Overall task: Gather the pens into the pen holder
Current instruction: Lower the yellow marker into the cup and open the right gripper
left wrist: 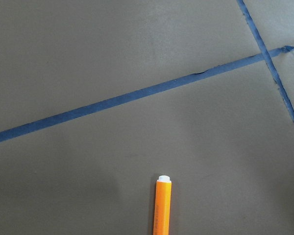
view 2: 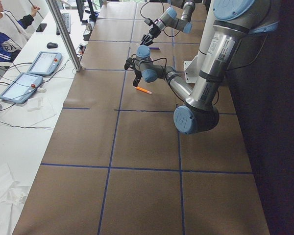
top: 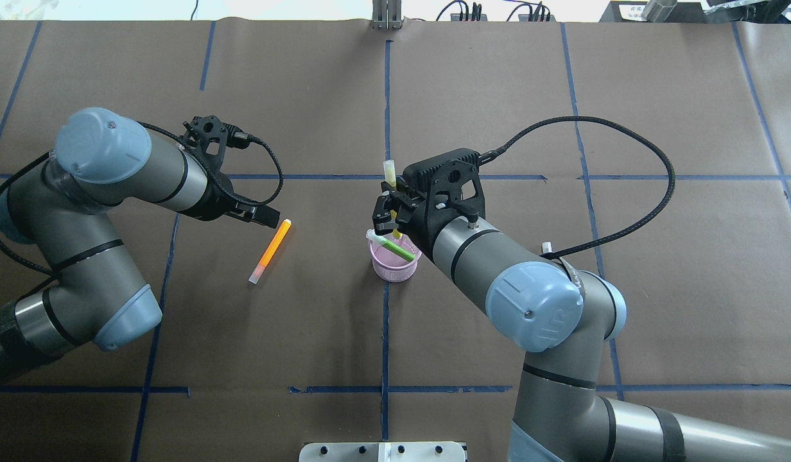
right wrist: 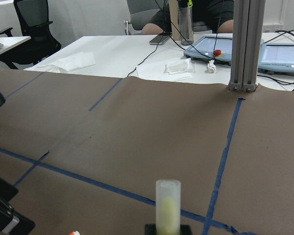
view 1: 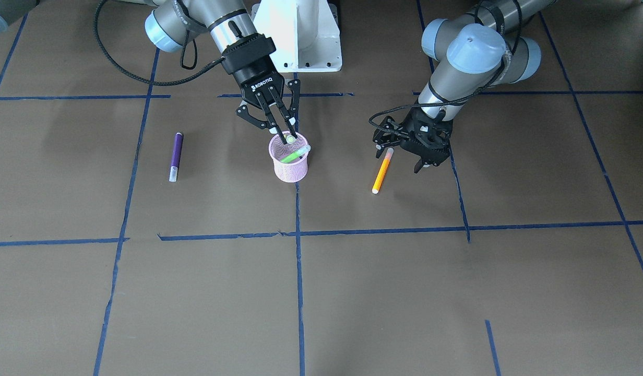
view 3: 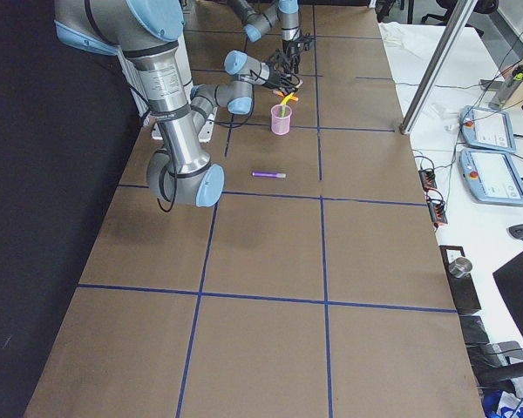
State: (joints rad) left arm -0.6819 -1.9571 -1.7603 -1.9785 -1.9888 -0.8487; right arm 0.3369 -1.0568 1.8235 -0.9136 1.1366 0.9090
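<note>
The pink mesh pen holder (view 1: 290, 168) stands at the table's middle, also in the overhead view (top: 390, 268). A green pen (view 1: 295, 154) leans inside it. My right gripper (view 1: 287, 136) is shut on a yellowish pen (top: 390, 173) with a pale cap, held tilted just above the holder's mouth. The orange pen (view 1: 382, 171) lies flat on the table, also in the left wrist view (left wrist: 162, 208). My left gripper (view 1: 401, 158) hovers open beside it, not touching it. The purple pen (view 1: 176, 155) lies flat, far from both grippers.
Blue tape lines (view 1: 299, 230) cross the brown table cover. The robot's white base (view 1: 300, 36) stands behind the holder. A metal post (right wrist: 245, 44), tablets and an operator are beyond the table's far edge.
</note>
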